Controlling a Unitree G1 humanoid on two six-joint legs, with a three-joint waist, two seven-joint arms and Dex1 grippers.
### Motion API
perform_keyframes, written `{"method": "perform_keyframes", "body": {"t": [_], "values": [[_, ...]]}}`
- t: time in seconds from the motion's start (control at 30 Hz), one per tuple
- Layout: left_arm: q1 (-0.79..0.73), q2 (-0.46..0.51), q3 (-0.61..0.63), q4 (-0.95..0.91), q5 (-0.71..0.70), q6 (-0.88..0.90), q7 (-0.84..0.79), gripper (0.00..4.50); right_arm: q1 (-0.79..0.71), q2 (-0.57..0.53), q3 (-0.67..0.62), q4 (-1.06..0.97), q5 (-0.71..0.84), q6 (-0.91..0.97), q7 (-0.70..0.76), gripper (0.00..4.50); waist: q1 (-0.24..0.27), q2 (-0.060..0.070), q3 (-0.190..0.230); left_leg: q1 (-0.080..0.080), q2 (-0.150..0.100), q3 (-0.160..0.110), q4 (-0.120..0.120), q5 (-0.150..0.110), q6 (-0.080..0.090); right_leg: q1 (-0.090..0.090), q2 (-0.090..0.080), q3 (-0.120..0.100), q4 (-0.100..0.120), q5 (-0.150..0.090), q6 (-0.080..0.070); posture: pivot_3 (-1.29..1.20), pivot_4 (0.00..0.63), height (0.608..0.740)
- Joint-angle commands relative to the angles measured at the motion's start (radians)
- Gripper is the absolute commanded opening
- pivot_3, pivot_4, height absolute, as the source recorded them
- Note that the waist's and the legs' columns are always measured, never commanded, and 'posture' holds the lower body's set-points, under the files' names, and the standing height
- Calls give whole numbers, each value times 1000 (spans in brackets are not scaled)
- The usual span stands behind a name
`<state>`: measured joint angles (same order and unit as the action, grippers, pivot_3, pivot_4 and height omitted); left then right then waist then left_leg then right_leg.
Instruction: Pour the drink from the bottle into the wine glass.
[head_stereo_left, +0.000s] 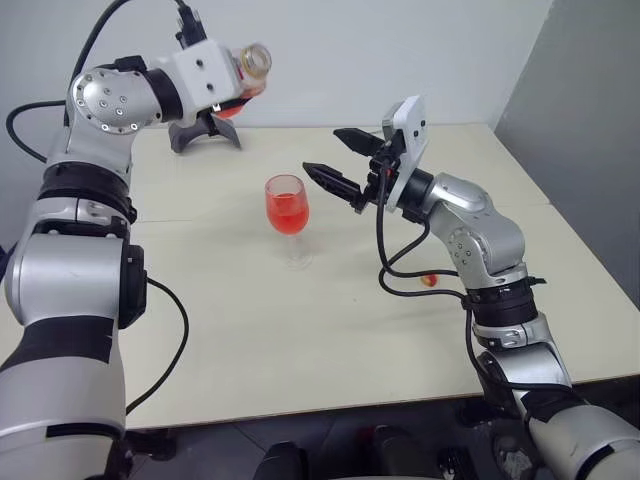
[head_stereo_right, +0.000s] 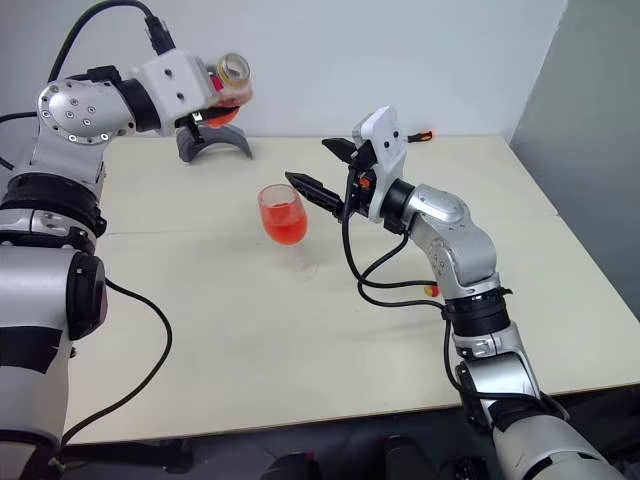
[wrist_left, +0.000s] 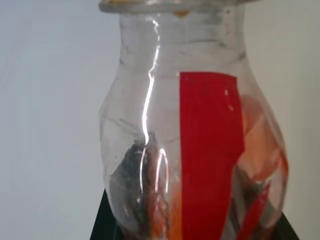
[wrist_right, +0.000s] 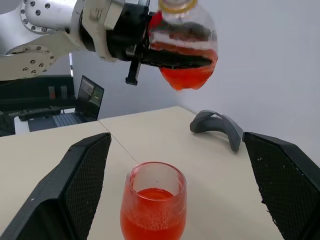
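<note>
Clamped around the body of the small clear plastic bottle (wrist_right: 185, 47), the left gripper (wrist_right: 165, 52) is held high above the back-left part of the cream table (head_stereo_left: 300, 340), its black fingers (wrist_right: 175, 59) pressed tight against the rounded body. The bottle is seen nearly upright, with its open mouth uppermost, a red label band on its side and a little red-pink drink (wrist_right: 187, 76) pooled in its lowest part. The right gripper (head_stereo_left: 335, 162) is raised over the middle of the table with its two black fingers (head_stereo_left: 335, 183) spread wide and nothing between them; it is pointed toward the glass from the robot's right and stands apart from it. The wine glass (head_stereo_left: 287, 215) stands upright on the table between the two arms, below and to the right of the bottle, and its bowl is filled roughly halfway with the bright red drink, foamy at the surface. A dark grey curved stand (head_stereo_left: 204, 134) rests on the table near the back edge, beneath the left gripper. A black cable (head_stereo_left: 400, 285) from the right arm hangs above the tabletop, and a small red and yellow object (head_stereo_left: 429, 281) lies on the table, too small to be identified. A small orange-red item (head_stereo_right: 425, 134) is seen at the far edge of the table.
</note>
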<state>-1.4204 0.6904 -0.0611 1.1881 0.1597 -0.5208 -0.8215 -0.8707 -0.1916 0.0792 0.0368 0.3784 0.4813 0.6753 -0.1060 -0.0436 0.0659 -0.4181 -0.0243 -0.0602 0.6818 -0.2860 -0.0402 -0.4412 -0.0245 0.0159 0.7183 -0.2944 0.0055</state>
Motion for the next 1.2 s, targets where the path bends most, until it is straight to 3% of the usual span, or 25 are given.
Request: {"method": "perform_keyframes", "body": {"t": [0.03, 0.17, 0.33, 0.47, 0.57, 0.83, 1.2], "values": [[14, -4, 114, -124, -130, 188, 35, 1062, 17, -26, -19, -81, 25, 23, 7, 4500, -4, 0, -4, 0, 0, 0, 0, 0, 0, 0, 0, 0, 0, 0, 0, 0, 0, 740], [119, -3, 210, -324, -204, 410, 158, 1062, 97, -85, -23, -210, 44, 89, 7, 4500, -10, 1, -13, 0, 0, -2, -1, 0, 0, 0, 0, 0, 1, 0, 0, 0, 0, 740], [381, -17, 326, -683, -265, 685, 336, 1061, 332, -187, -9, -446, 59, 176, -21, 4500, -9, 3, -21, 2, 0, -5, 0, 0, 0, 1, 1, 1, 1, 0, 0, 0, 0, 740], [615, -62, 451, -902, -303, 847, 505, 1061, 565, -259, 66, -598, -17, 100, -23, 4500, -6, 3, -33, 3, 0, -7, 0, 0, 0, 4, 2, 1, 0, 0, 1, 0, 0, 740], [774, -123, 496, -1012, -341, 937, 557, 1061, 619, -256, 100, -596, -58, 43, -38, 4500, -3, 3, -37, 4, 0, -7, -1, 0, 0, 5, 2, 2, -1, 0, 0, 0, 0, 740], [932, -260, 511, -963, -412, 972, 597, 1061, 543, -207, 123, -542, -75, 30, -45, 4500, 65, 1, -40, 28, -3, -10, -3, -4, 6, 34, 2, 0, -7, -1, 0, 0, 0, 740], [933, -279, 382, -805, -386, 842, 493, 1061, 618, -186, 138, -472, -99, -88, -27, 4500, 78, -4, -45, 32, -4, -10, -3, -4, 4, 37, 1, 1, -8, -1, 0, 0, 0, 740]]}}
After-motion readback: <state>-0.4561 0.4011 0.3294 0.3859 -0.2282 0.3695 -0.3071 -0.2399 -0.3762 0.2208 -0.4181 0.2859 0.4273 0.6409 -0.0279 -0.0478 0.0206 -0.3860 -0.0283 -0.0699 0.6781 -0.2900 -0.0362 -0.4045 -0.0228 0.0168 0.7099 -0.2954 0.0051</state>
